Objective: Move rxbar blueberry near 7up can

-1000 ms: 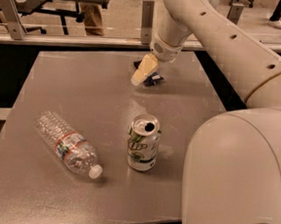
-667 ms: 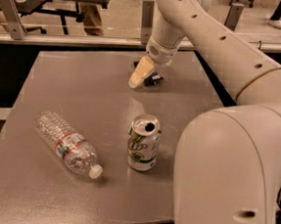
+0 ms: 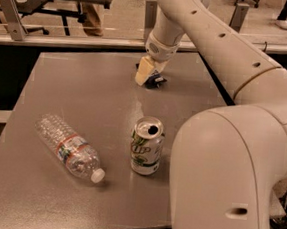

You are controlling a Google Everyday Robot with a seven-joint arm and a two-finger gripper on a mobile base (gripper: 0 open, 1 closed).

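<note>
since a second ago the arm's (image 3: 229, 54) thick white lower part has swung further across the right foreground, while the gripper (image 3: 146, 74) has barely shifted. it sits low at the far side of the grey table (image 3: 85, 86), right down at the surface. the rxbar blueberry (image 3: 157, 80) shows only as a dark scrap beside its pale tip, touching or nearly so. i can't tell how wide the gripper is set or whether it has hold of the bar. the 7up can (image 3: 146, 147) stands upright nearer the front edge, well apart from the bar. a clear plastic bottle (image 3: 69, 147) lies on its side left of the can, its white cap toward it.
</note>
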